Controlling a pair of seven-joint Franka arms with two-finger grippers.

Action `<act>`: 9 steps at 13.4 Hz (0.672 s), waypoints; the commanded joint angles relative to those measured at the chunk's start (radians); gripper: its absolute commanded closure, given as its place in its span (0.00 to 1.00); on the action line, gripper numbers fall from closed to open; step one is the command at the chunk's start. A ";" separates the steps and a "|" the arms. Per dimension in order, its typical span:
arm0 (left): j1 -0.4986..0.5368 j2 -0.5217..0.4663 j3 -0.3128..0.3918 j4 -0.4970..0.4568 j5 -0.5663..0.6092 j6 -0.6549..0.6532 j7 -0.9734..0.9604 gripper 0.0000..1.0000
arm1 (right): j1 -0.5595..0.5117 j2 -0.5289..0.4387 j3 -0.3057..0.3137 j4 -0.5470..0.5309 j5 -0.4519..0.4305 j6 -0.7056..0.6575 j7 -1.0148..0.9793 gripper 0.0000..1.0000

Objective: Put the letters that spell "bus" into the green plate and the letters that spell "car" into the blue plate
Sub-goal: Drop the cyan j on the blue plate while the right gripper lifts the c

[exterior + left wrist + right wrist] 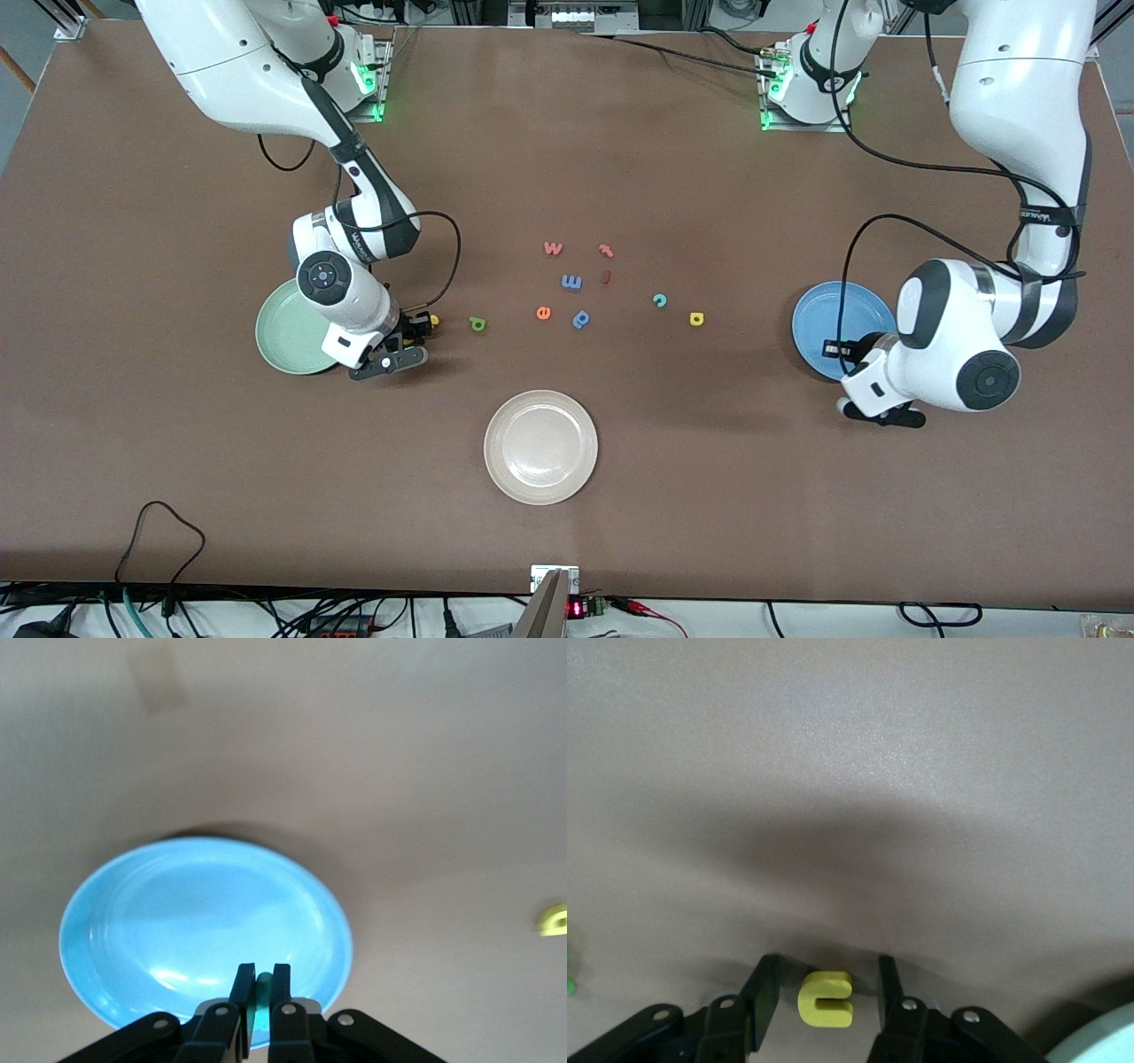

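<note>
My right gripper stands open down at the table beside the green plate. A yellow u lies flat between its fingers, with a gap on each side. In the front view this gripper hides most of the u. The dark green b lies a little farther toward the left arm's end. My left gripper is shut on a teal letter over the rim of the blue plate, which holds nothing. The teal c and yellow a lie on the table.
A white plate sits nearer the front camera, mid-table. Other loose letters lie in the middle: an orange w, a red t, a blue m, an orange e and a blue p.
</note>
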 commanded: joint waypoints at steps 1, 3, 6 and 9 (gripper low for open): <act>-0.001 -0.094 -0.012 -0.242 -0.003 0.183 0.003 1.00 | 0.007 -0.013 -0.006 -0.023 -0.017 0.001 0.018 0.49; -0.001 -0.111 -0.012 -0.318 -0.003 0.269 0.003 0.99 | 0.007 -0.013 -0.006 -0.025 -0.017 0.001 0.018 0.52; 0.001 -0.106 -0.012 -0.323 -0.003 0.273 -0.002 0.79 | 0.013 -0.013 -0.006 -0.025 -0.017 0.001 0.018 0.69; 0.001 -0.109 -0.012 -0.313 -0.003 0.262 -0.010 0.00 | 0.015 -0.013 -0.006 -0.025 -0.017 0.001 0.018 0.85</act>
